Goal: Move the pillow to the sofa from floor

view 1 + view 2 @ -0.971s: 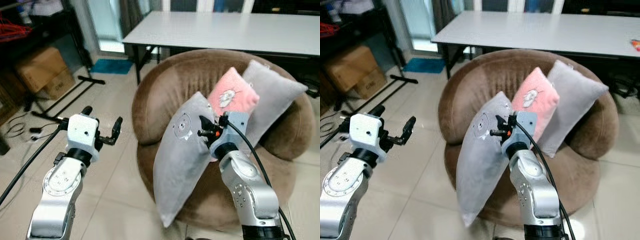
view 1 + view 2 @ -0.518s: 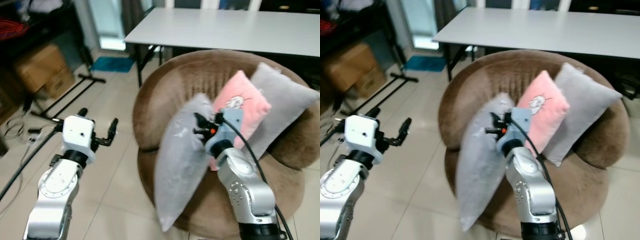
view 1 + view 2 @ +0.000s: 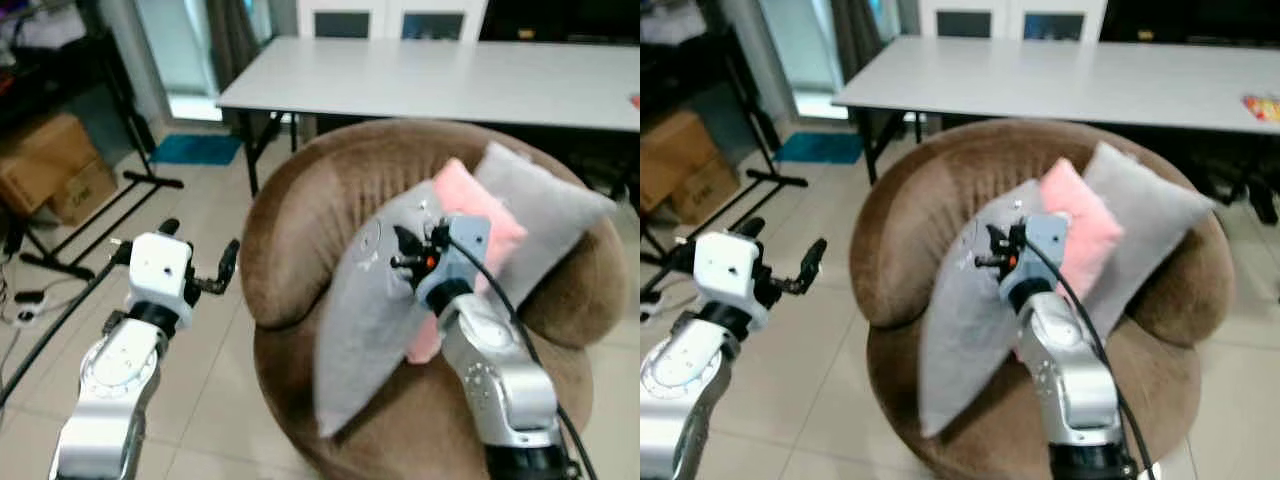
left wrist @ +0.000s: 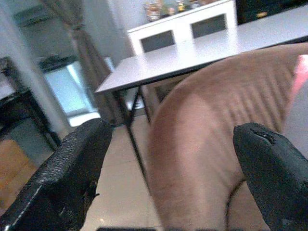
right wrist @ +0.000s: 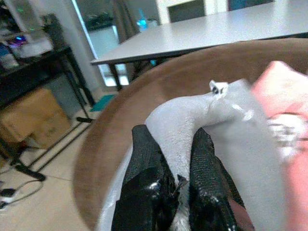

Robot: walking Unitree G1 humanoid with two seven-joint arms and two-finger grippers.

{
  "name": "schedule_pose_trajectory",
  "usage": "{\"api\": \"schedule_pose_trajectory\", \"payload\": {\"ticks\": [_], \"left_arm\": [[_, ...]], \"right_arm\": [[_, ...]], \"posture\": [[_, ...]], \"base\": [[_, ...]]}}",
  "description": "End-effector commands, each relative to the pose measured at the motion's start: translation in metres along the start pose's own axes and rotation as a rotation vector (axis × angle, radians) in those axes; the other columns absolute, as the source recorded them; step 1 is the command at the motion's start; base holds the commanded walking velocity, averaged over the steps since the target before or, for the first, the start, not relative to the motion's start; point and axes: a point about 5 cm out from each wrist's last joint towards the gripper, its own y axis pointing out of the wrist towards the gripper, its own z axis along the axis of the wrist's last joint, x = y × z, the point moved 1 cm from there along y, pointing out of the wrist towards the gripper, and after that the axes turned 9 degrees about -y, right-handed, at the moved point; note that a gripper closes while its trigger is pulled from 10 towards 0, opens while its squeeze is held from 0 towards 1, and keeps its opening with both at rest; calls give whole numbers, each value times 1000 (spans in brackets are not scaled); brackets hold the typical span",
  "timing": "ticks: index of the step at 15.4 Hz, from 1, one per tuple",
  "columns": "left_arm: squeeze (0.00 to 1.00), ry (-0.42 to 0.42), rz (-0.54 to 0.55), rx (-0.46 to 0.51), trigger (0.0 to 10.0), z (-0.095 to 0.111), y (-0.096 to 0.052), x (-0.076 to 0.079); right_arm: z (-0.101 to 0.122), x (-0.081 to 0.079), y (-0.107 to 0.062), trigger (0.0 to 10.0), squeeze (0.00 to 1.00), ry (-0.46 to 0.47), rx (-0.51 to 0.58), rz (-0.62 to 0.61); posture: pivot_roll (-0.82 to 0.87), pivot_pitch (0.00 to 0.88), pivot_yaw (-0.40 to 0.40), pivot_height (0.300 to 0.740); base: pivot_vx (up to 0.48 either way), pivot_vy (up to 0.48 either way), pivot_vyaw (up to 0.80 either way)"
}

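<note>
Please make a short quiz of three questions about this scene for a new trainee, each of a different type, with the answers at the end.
1. True or false: the right gripper has its jaws shut on the grey pillow.
2. Multiple choice: what lies directly behind the held pillow on the brown sofa? A) a blanket B) a pink pillow C) a box
3. Fill in: the left gripper hangs over the ____, beside the sofa, with its jaws ____.

Key:
1. True; the right wrist view shows the fabric pinched between the jaws.
2. B; a second grey pillow leans further to the right.
3. Floor; open, holding nothing.
</note>
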Motion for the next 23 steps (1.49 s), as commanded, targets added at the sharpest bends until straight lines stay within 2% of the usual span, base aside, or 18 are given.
{"api": "schedule_pose_trajectory", "payload": {"ticks": [1, 5, 8, 11, 12, 13, 15, 16, 18, 19, 20, 22, 23], "left_arm": [[0, -2, -42, -2, 10000, 2, -2, 3], [0, 23, -152, -73, 10000, -6, -8, 3], [0, 53, -280, -133, 10000, -9, -15, 3], [0, 49, -404, -207, 10000, -14, -20, 7], [0, 54, -462, -243, 10000, -16, -24, 8], [0, 54, -483, -254, 10000, -16, -26, 7], [0, 57, -496, -256, 10000, -15, -27, 7], [0, 60, -509, -264, 10000, -14, -29, 7], [0, 57, -529, -280, 10000, -13, -33, 8], [0, 56, -540, -288, 10000, -13, -35, 9], [0, 56, -541, -292, 10000, -14, -36, 8], [0, 57, -540, -297, 10000, -15, -37, 8], [0, 57, -539, -300, 10000, -15, -38, 8]], "right_arm": [[26, -4, 3, 10000, 0, -27, 102, 33], [38, -14, 15, 10000, 0, -21, 132, 111], [52, -24, 45, 10000, 0, 11, 155, 166], [58, -27, 72, 10000, 0, -19, 160, 184], [58, -26, 86, 10000, 0, -24, 146, 182], [58, -30, 96, 10000, 0, -41, 137, 198], [55, -33, 103, 10000, 0, -52, 121, 212], [44, -35, 111, 10000, 0, -105, 69, 208], [27, -26, 116, 10000, 0, -190, -18, 145], [15, -12, 116, 10000, 0, -283, -83, 56], [13, -4, 116, 10000, 0, -349, -102, 13], [13, 7, 115, 10000, 0, -407, -119, -46], [14, 18, 115, 10000, 224, -459, -128, -98]], "posture": [[-87, 0, 53, 740], [-80, 0, 50, 740], [-64, 0, 43, 740], [-55, 0, 43, 740], [-48, 0, 40, 740], [-43, 0, 37, 740], [-33, 0, 30, 740], [-20, 0, 22, 740], [-6, 0, 14, 740], [3, 0, 5, 740], [6, 0, 2, 740], [13, 0, -3, 740], [14, 0, -5, 740]], "base": [[0, 0, 0], [0, 0, 0], [0, 0, 0], [0, 0, 0], [0, 0, 0], [0, 0, 0], [0, 0, 0], [0, 0, 0], [0, 0, 0], [0, 0, 0], [0, 0, 0], [0, 0, 0], [0, 0, 0]]}}
